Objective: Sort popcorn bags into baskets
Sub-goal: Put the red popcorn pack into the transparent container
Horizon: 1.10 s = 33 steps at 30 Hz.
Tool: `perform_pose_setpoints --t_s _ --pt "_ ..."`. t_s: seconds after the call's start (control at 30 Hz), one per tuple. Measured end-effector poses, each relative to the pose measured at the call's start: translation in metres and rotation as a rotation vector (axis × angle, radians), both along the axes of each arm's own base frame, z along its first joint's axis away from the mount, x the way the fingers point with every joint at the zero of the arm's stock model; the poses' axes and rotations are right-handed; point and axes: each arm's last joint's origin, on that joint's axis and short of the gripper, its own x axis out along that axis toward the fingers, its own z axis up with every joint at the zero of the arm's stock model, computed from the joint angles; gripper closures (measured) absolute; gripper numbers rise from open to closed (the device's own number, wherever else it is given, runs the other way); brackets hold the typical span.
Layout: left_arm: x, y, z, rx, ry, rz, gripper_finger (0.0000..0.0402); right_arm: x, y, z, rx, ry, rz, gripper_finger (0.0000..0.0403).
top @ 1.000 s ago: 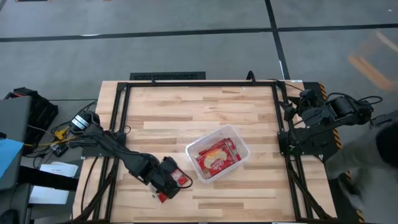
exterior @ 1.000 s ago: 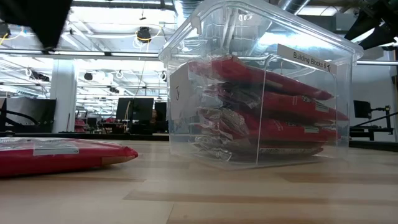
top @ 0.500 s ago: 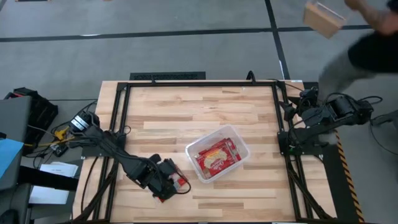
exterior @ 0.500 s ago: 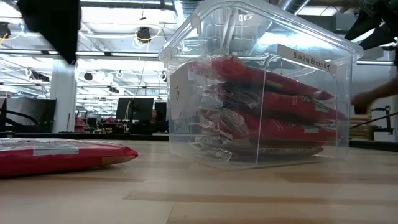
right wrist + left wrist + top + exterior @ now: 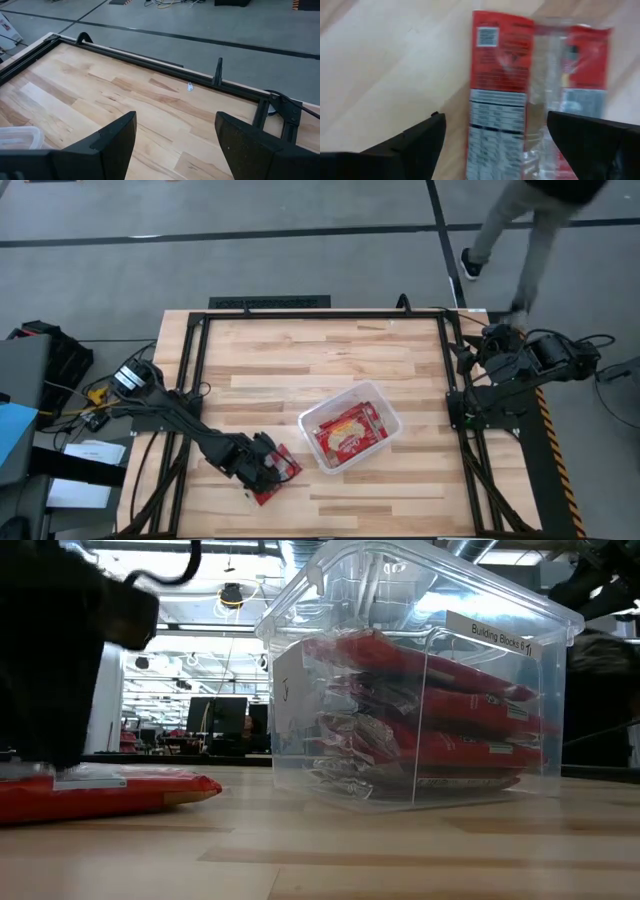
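Note:
One red popcorn bag (image 5: 287, 470) lies flat on the wood near the table's front left, and shows in the low view (image 5: 130, 790) as well. My left gripper (image 5: 268, 472) is low over it, pointing steeply down and open. In the left wrist view (image 5: 495, 135) one finger stands over bare wood beside the bag (image 5: 520, 85) and the other over the bag's far side. The clear tub (image 5: 350, 425) sits right of it with several red bags stacked inside (image 5: 430, 730). My right gripper (image 5: 175, 145) waits open at the table's right edge (image 5: 470, 358). My left gripper comes at the bag from above, its open fingers (image 5: 415, 142) spread across the bag's width. Whether the fingertips touch the bag (image 5: 60, 775) or the table cannot be told; the gripper's own dark body hides that spot in the low view.
A black frame (image 5: 320, 312) runs along the table's edges. Bare wood lies between the bag and the tub and over the far half (image 5: 320, 360). A person (image 5: 530, 220) walks on the floor beyond the far right corner. The tub's corner (image 5: 20, 137) shows in the right wrist view.
My left gripper has come down onto the lying bag. The bag has stayed where it was. The person beyond the table's far right corner has walked on.

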Motion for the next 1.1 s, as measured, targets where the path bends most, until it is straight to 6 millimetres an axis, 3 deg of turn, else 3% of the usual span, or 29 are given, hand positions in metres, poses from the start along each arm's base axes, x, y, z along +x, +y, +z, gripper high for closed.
perform_pose_setpoints --t_s 0.17,0.3,0.7,1.1 --pt "-0.001 0.000 -0.024 -0.002 0.069 0.021 0.0079 0.000 0.000 0.000 0.003 0.001 0.002 0.0107" --pt "0.002 -0.002 -0.032 -0.027 0.126 0.023 0.0120 0.000 0.001 0.000 0.021 0.005 0.015 0.0107" --pt "0.001 0.005 -0.022 0.000 0.151 0.014 0.0387 0.000 0.000 0.000 0.020 0.005 0.014 0.0107" --pt "0.011 0.000 -0.012 -0.060 0.153 -0.013 0.0400 0.000 0.000 0.000 0.020 0.003 0.013 0.0107"
